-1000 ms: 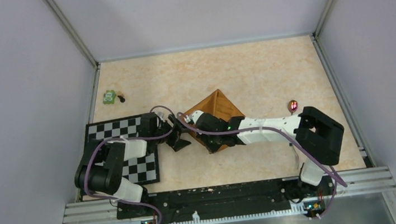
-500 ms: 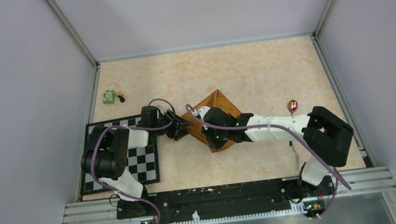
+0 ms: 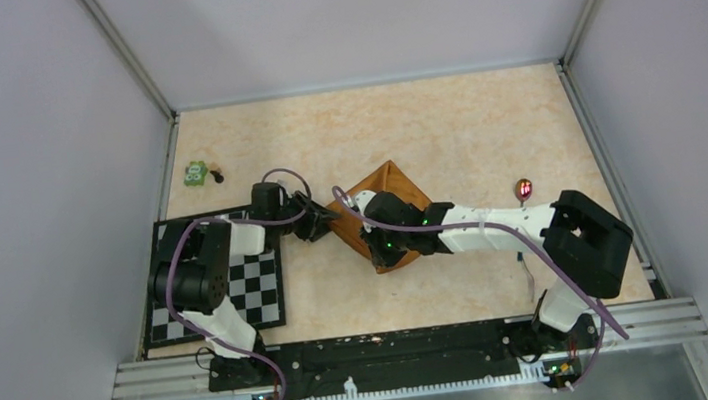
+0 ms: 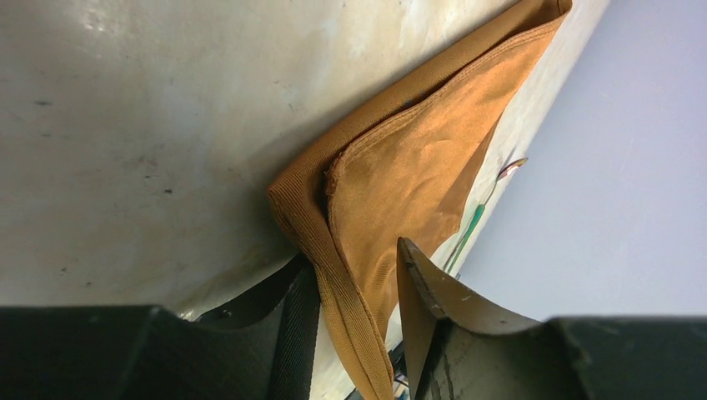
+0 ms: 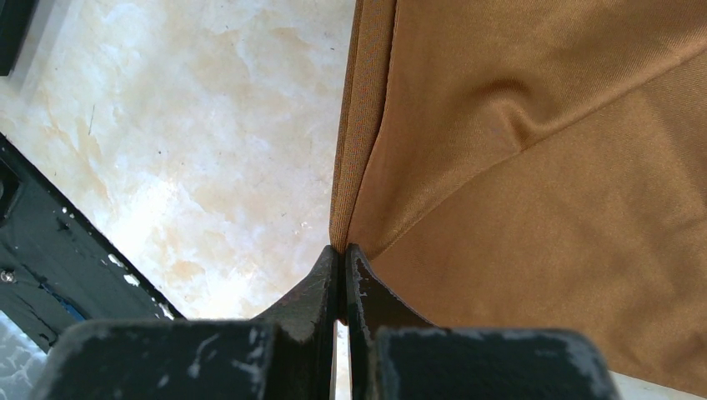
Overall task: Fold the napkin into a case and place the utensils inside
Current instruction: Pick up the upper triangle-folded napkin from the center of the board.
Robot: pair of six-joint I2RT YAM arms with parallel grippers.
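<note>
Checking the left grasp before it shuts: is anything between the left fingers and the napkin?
Nothing visible. The napkin has its folded edge sitting between the left fingers, and no other object is in the gap. The right fingers are shut on a napkin fold.

napkin (image 4: 417, 158) corner, between left end effector (image 4: 354, 258) fingers

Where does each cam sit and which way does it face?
Top external: high behind the bases, looking down on table and napkin; left arm and right arm show whole.
Left wrist: on the left arm, facing along the left end effector at the napkin's corner; fingers show.
Right wrist: on the right arm, facing down past the right end effector, shut on the napkin's edge; fingers show.
Shared: all three see napkin and table.
</note>
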